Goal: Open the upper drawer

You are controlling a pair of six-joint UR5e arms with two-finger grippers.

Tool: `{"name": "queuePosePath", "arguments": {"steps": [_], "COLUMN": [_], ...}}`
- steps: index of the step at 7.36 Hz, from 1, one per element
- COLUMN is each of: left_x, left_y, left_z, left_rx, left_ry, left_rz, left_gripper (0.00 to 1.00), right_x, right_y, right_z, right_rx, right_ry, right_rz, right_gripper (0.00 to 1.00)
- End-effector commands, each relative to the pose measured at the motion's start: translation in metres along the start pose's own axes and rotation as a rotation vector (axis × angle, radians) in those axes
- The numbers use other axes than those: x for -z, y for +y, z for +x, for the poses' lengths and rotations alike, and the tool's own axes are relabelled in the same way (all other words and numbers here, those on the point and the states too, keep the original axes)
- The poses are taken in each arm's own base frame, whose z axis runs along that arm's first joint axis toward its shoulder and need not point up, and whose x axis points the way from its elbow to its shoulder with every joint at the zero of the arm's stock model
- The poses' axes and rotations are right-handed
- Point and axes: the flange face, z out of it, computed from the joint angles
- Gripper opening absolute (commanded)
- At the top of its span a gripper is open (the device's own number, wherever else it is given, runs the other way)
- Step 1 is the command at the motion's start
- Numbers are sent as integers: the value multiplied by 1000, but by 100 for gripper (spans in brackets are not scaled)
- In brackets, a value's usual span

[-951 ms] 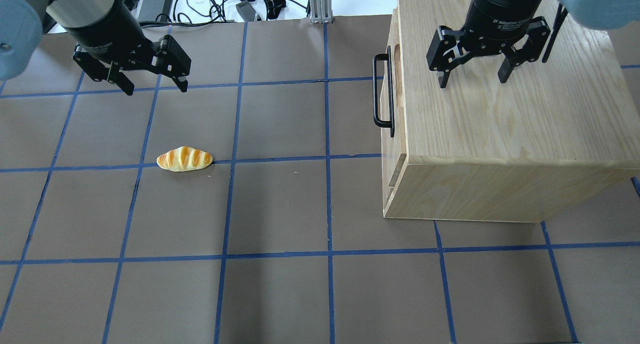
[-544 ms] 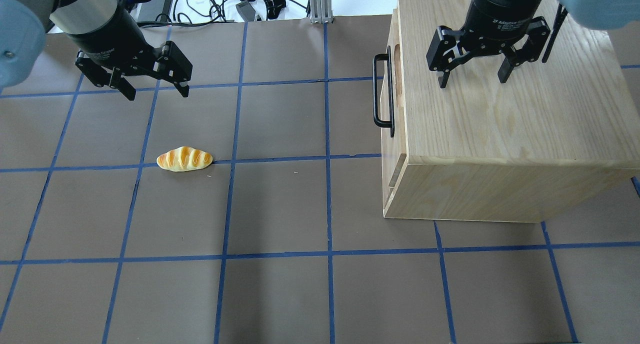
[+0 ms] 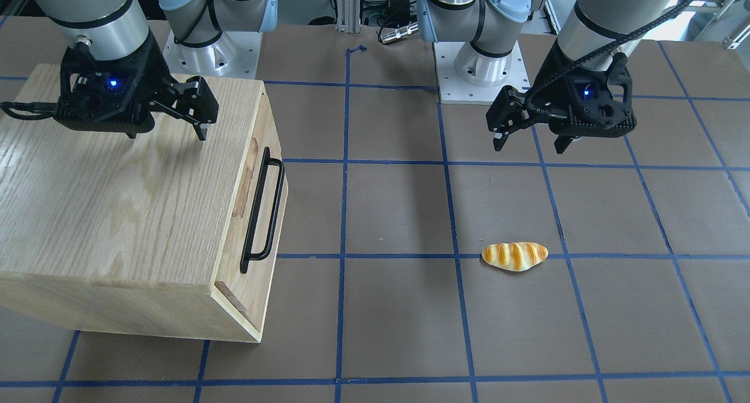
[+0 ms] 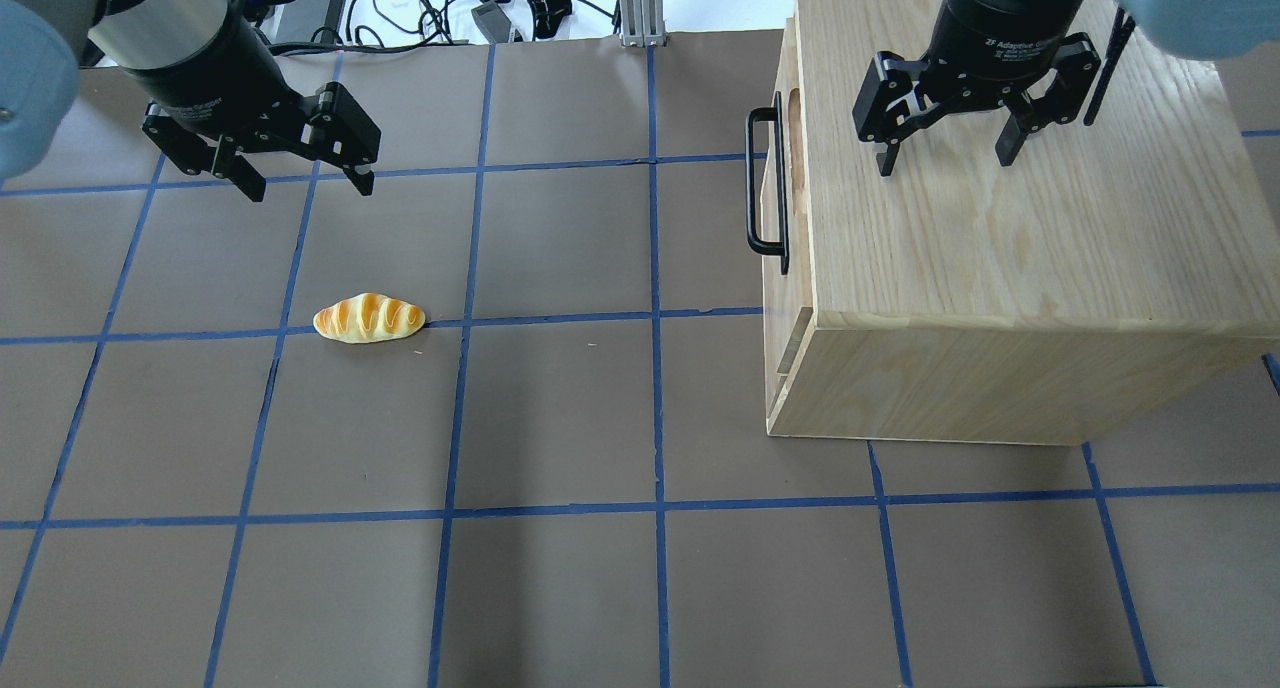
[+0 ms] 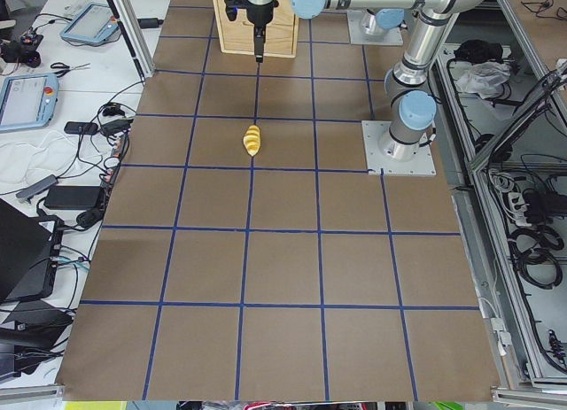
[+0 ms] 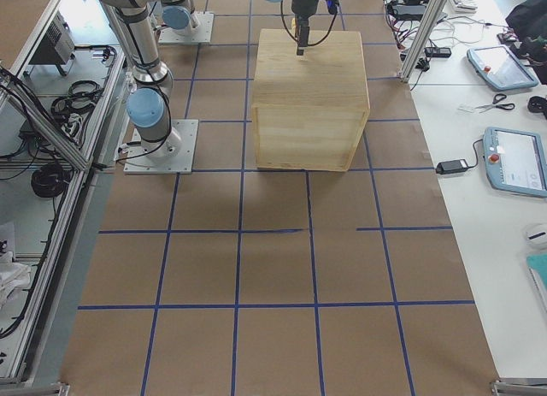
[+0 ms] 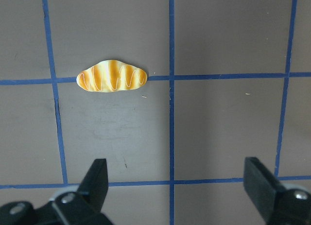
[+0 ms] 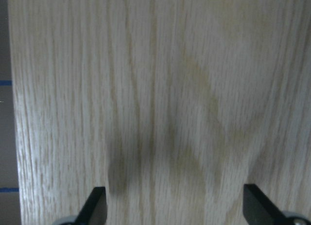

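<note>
Overhead exterior view: the right gripper (image 4: 945, 163) hangs above the top of the oak-grain cabinet (image 4: 1000, 228), jaws spread wide and holding nothing. The upper drawer (image 4: 775, 198) sits pushed in on the cabinet's left face, its black bar handle (image 4: 753, 183) untouched. The left gripper (image 4: 310, 190), likewise spread and empty, hovers over the table (image 4: 560, 418), well apart from a bread roll (image 4: 369, 319).

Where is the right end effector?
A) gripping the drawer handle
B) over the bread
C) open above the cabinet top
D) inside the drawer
C: the right end effector hangs open over the cabinet, clear of the handle.
</note>
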Motion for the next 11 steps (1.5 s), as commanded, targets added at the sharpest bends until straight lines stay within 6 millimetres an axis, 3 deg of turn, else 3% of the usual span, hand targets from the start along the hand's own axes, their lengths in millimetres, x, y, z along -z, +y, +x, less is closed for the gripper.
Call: {"name": "queuePosePath", "arguments": {"steps": [1, 4, 7, 11], "left_x": [-2, 4, 5, -9], "left_y": [0, 9, 6, -7], "left_z": [0, -6, -4, 19], "left_rx": [12, 31, 26, 47], "left_ry": [11, 15, 5, 12], "left_rz": [-2, -73, -62, -6], "left_gripper": [100, 100, 100, 100], "right_x": [0, 0, 0, 0], "right_y": [0, 0, 0, 0], "right_z": [0, 0, 0, 0], "right_rx": [0, -1, -1, 0], "right_ry": [0, 0, 0, 0], "right_rz": [0, 0, 0, 0], "right_gripper": [100, 100, 100, 100]}}
